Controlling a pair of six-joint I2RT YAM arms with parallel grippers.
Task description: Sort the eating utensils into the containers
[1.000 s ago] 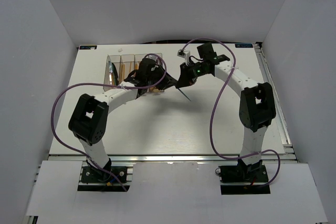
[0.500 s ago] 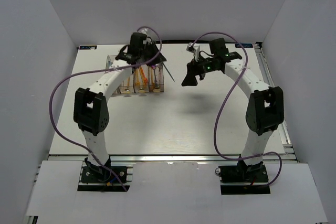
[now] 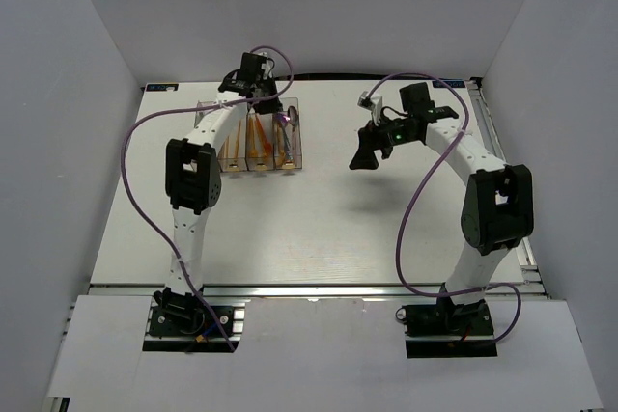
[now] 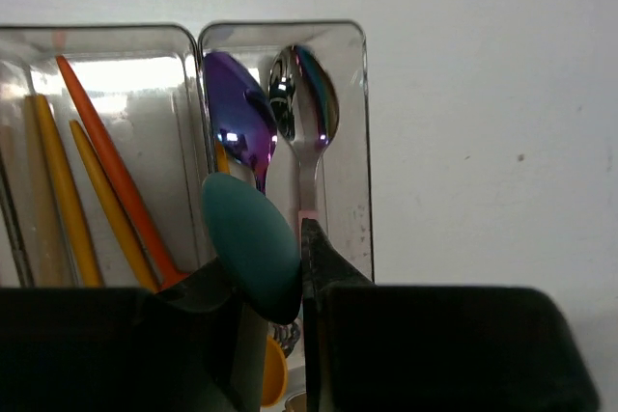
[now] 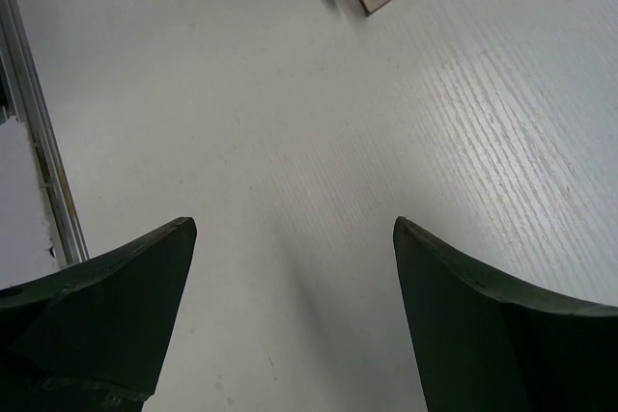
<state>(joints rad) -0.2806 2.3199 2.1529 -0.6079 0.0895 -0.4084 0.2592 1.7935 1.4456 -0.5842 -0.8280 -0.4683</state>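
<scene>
Left gripper [image 4: 259, 262]: reaches out over the row of containers [image 3: 298, 150] and points down into it. It is clamped on a teal spoon [image 4: 249, 231]. The bowl stands out just past the fingertips, with a dark finger against each side. The handle is hidden behind the fingers, so I cannot tell how far down it reaches.

Directly beyond the fingertips: the end compartment, the one nearest the right arm. It holds a purple spoon [image 4: 237, 127] and a metallic spoon [image 4: 302, 108]. Their bowls lie side by side at the end nearest the gripper, touching or nearly so. The metallic spoon's handle runs back under one finger. In the wrist view the teal bowl overlaps the divider wall between this compartment and its neighbour.

Neighbour compartment, off to one side of the fingertips: an orange handle [image 4: 116, 166] and yellow handles [image 4: 56, 180] lean along its length. A yellow-orange rounded piece shows low in the gap between the fingers, too little of it to name.

Right gripper [image 5: 294, 229]: well apart from the containers, hanging above the table [image 5: 290, 123]. Its fingers are spread wide, with only tabletop seen between them. One corner of the containers sits far ahead of its fingertips, at the top edge of its wrist view.

A purple cable [image 3: 126, 156] loops off each arm.
</scene>
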